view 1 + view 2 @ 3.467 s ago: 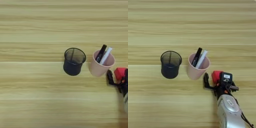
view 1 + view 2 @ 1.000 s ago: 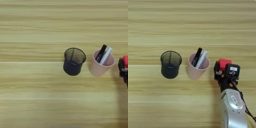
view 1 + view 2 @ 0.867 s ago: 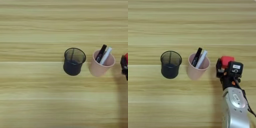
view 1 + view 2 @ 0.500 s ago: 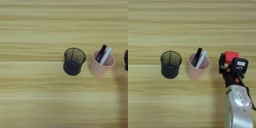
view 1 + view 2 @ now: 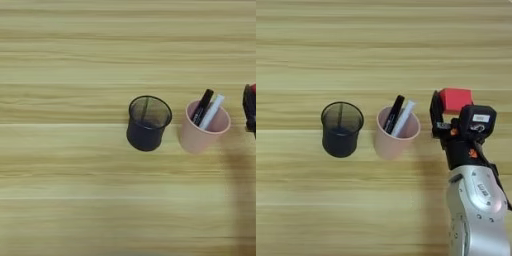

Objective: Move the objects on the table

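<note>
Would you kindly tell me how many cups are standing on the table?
2: a black mesh cup on the left and a pink cup just right of it, holding pens. None appears hidden.

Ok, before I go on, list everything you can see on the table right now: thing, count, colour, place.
Wire-mesh pen cup: one, black, upright, left of the pink cup, apart from it.
Pink cup: one, pink, upright, mid-table, between the mesh cup and the claw.
Marker pen: one, black, standing tilted in the pink cup.
White pen: one, white, in the pink cup beside the marker.
Cube: one, red, right of the pink cup, at the claw's fingertips; it is gripped and held above the table.
Table: one, light yellowish wood, under everything.
Right claw: one, black fingers on a silver forearm, entering from the bottom right.
</note>
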`<action>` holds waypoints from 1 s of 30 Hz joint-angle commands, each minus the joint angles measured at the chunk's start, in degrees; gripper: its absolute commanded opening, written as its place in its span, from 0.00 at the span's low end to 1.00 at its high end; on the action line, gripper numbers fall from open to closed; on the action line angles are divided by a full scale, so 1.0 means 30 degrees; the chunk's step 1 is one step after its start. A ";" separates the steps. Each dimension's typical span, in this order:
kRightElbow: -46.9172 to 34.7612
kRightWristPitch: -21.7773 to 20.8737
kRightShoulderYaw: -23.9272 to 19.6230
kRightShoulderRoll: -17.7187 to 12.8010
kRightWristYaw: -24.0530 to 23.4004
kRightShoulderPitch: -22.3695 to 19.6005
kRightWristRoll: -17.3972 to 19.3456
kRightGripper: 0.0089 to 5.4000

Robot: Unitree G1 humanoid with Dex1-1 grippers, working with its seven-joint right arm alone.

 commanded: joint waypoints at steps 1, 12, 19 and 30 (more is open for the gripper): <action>-0.1862 0.0534 0.0299 -0.0633 0.0494 -0.0366 0.0935 0.43; -0.4049 0.1670 0.1825 -0.1021 0.2122 0.0486 0.2356 0.43; -0.4748 0.1219 0.3308 -0.1256 0.3188 0.1178 0.1921 0.43; -0.4524 0.0314 0.6362 -0.1715 0.4772 0.2089 0.0656 0.43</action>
